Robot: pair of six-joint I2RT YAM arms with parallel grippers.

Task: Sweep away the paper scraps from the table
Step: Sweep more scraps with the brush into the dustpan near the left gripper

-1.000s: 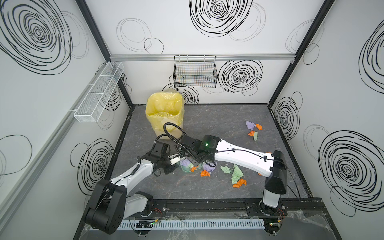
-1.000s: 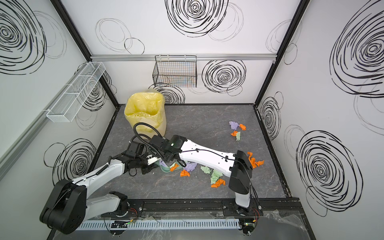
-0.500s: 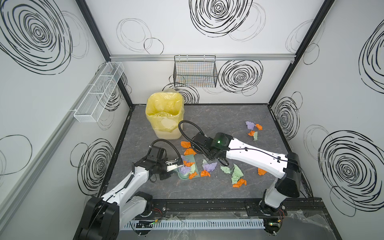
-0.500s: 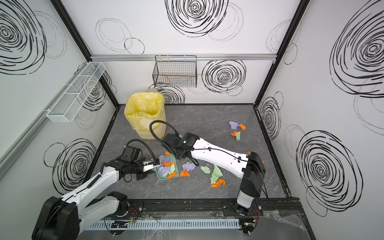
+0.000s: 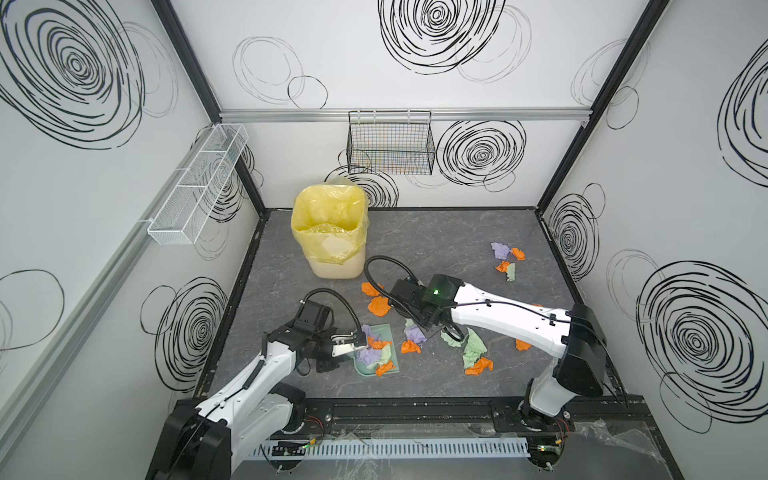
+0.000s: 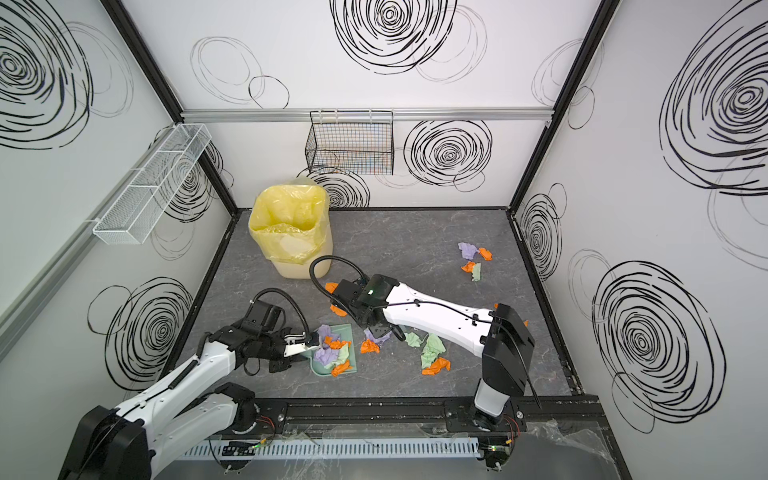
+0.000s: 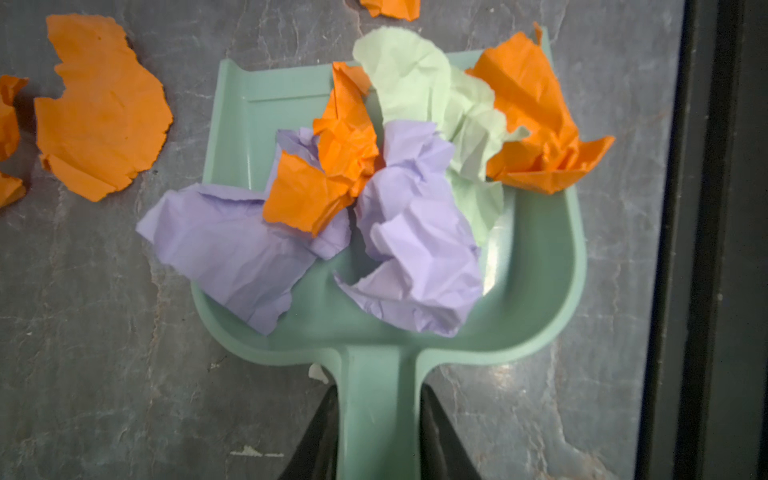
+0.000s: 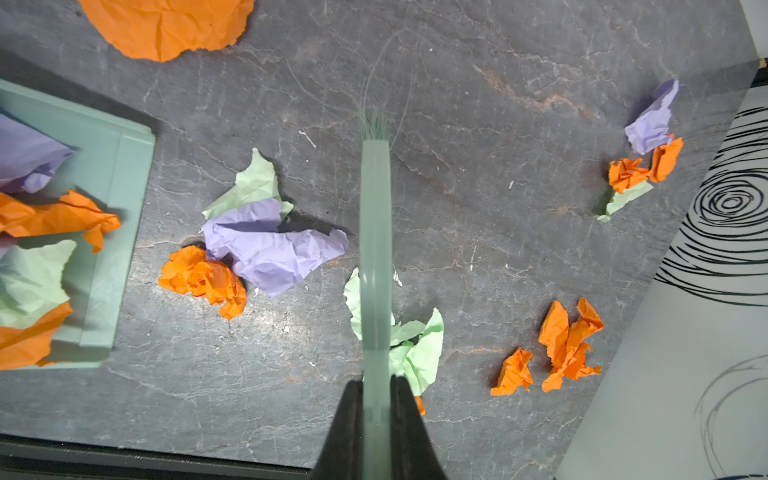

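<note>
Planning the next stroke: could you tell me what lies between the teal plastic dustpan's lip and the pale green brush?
A crumpled lilac paper scrap, an orange scrap and a pale green scrap, seen in the right wrist view.

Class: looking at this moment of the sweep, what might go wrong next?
1. The dustpan is heaped; a lilac scrap overhangs its side wall and could fall if the left gripper lifts it.
2. The brush passes over green scraps, so a stroke may skip them.
3. The far cluster might get overlooked.
</note>
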